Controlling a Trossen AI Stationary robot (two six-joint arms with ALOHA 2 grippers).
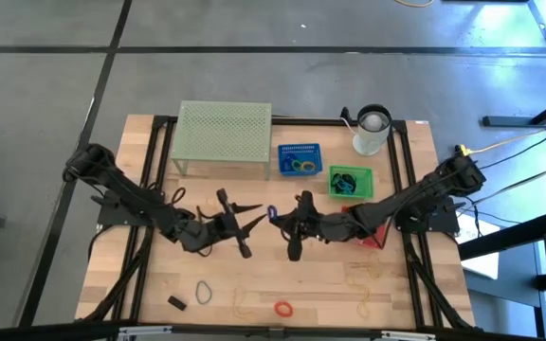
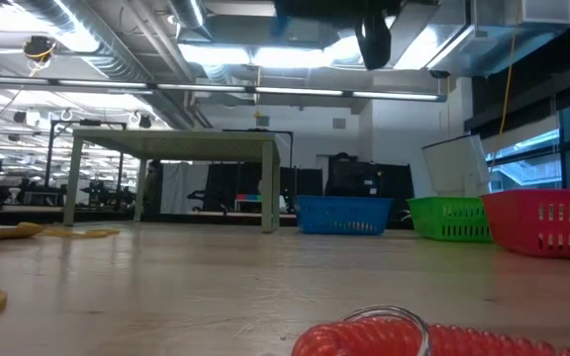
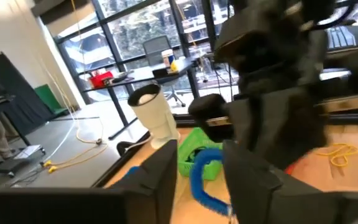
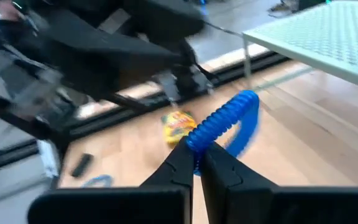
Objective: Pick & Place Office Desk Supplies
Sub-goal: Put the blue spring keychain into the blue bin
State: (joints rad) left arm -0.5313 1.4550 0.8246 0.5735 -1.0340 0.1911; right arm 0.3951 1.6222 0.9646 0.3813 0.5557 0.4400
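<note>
Both arms meet over the middle of the wooden counter (image 1: 282, 284), tips nearly touching, with a blue coiled loop (image 1: 273, 214) between them up off the surface. The right end effector (image 4: 197, 163) is pinched tight on one end of that blue coil, which sticks up and curls over past its fingertips. The left end effector (image 3: 199, 163) is right there too, fingers parted a bit with the blue coil just beyond their tips. Behind them on the counter: a pale green mesh stand (image 1: 224, 133), a blue basket (image 1: 300, 159) with some loops in it, a green basket (image 1: 351, 181), a red basket (image 1: 373, 235) partly under the right arm, and a white cup (image 1: 372, 131). Loose stuff lies along the near edge: a red loop (image 1: 283, 308), a grey-blue loop (image 1: 203, 293), a black clip (image 1: 176, 303), and yellow loops (image 1: 360, 275) near the right side.
</note>
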